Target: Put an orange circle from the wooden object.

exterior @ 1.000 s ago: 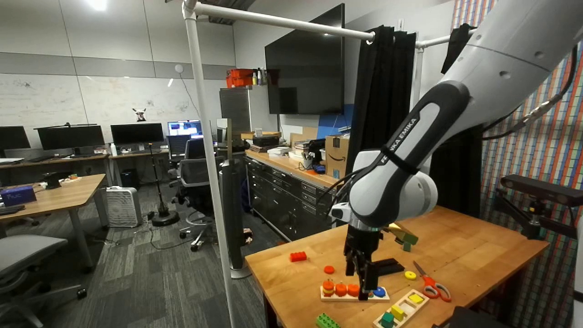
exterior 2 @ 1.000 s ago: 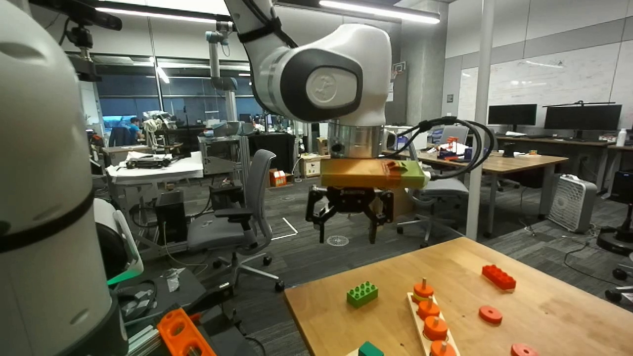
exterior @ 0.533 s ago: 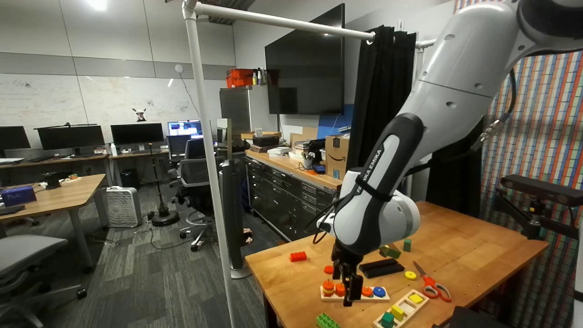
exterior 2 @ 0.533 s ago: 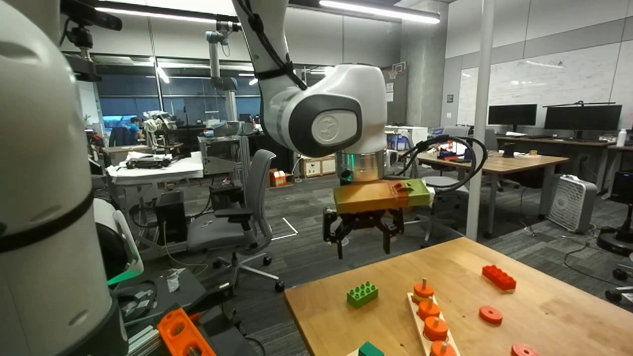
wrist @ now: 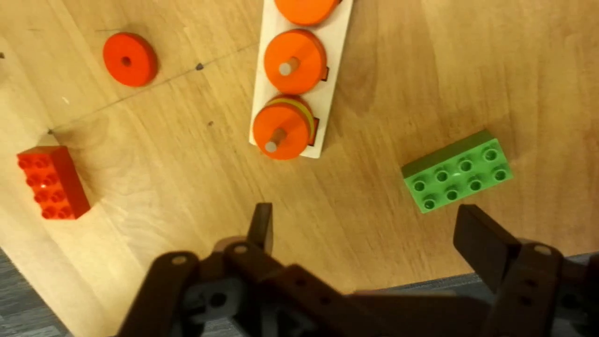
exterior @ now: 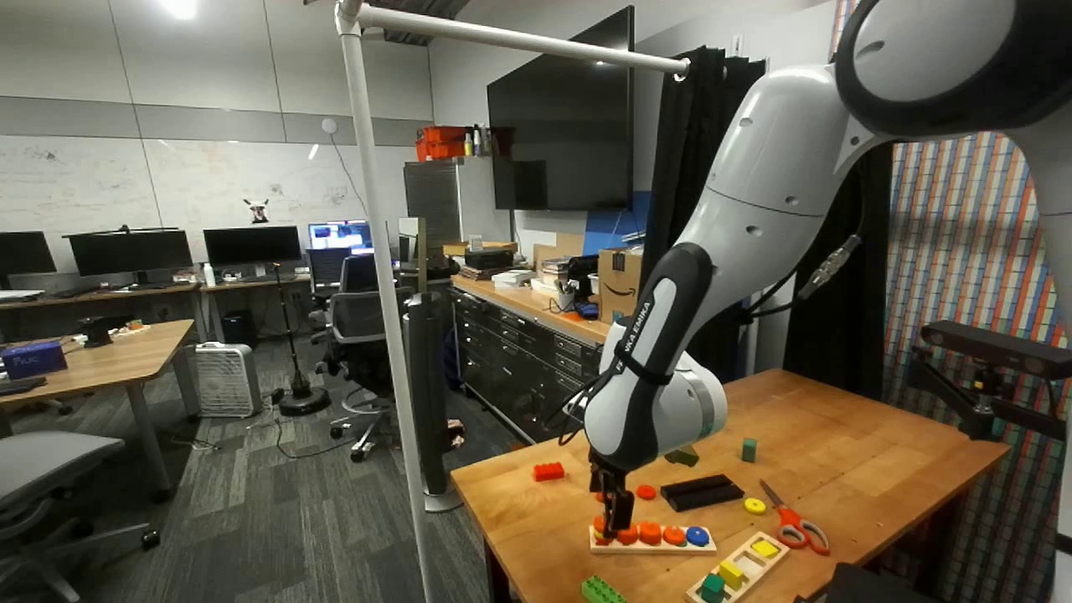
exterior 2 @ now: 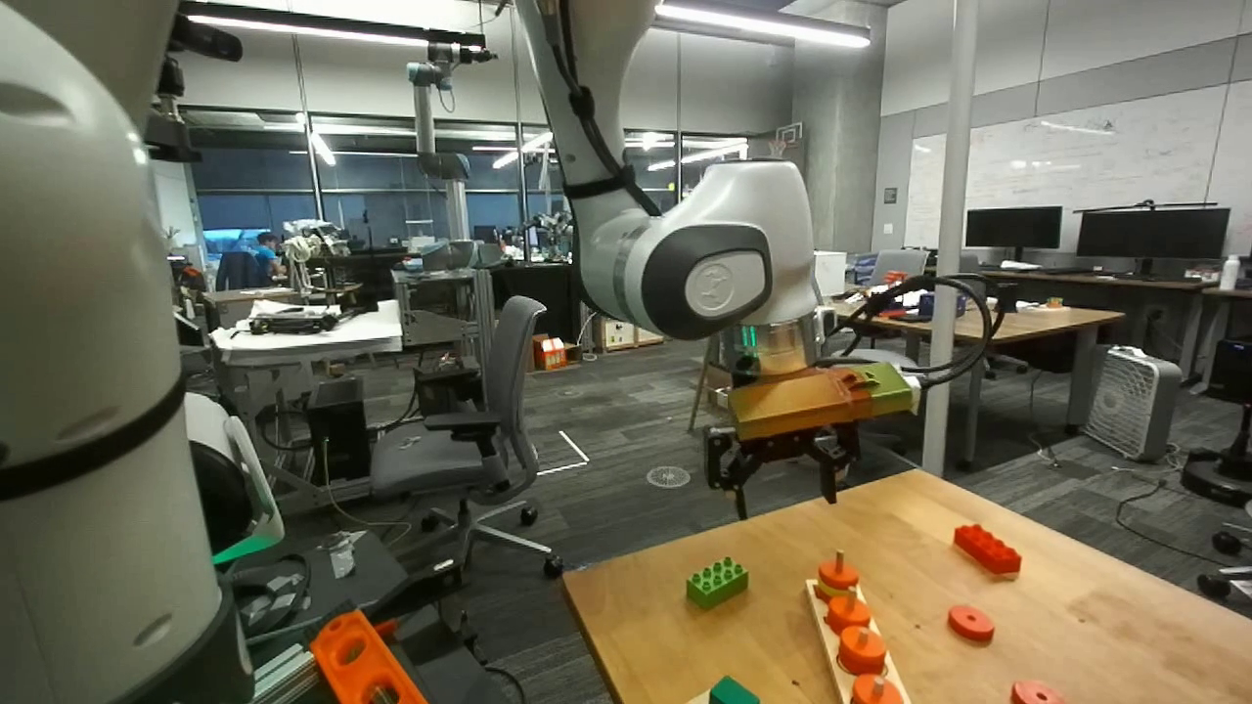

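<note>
Fingers [wrist: 484,243] apart | wooden board [wrist: 322,103], scissors [exterior: 787,513] on timber table [exterior: 863,419] | grey chair [exterior 2: 516,391] on carpet [exterior 2: 606,513] beyond

A whiteboard [exterior: 84,188] stretches along the pale wall [exterior: 59,50] behind the monitors [exterior: 251,244], above grey patterned carpet [exterior: 276,502].

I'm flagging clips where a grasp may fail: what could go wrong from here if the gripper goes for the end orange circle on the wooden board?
The end orange circle sits above a yellow ring, so closing the open gripper low might lift both. A peg pokes up through the circle, so a sideways pull could drag the wooden board. The next orange circle stands close by and might get knocked.
</note>
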Robot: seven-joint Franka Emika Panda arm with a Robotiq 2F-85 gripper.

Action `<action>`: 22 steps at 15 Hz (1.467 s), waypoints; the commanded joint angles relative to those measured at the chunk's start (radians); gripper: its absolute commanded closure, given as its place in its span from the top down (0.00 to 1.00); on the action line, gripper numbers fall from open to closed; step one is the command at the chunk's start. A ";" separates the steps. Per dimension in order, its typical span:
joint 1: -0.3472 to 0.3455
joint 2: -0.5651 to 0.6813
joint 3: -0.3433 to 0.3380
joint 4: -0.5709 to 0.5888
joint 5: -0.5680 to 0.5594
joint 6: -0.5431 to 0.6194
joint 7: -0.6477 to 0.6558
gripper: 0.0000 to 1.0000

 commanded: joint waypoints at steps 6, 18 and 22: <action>-0.219 0.143 0.062 0.203 -0.288 -0.075 0.231 1.00; -0.324 0.273 0.155 0.404 -0.278 -0.354 0.365 1.00; -0.353 0.289 0.178 0.419 -0.269 -0.370 0.365 1.00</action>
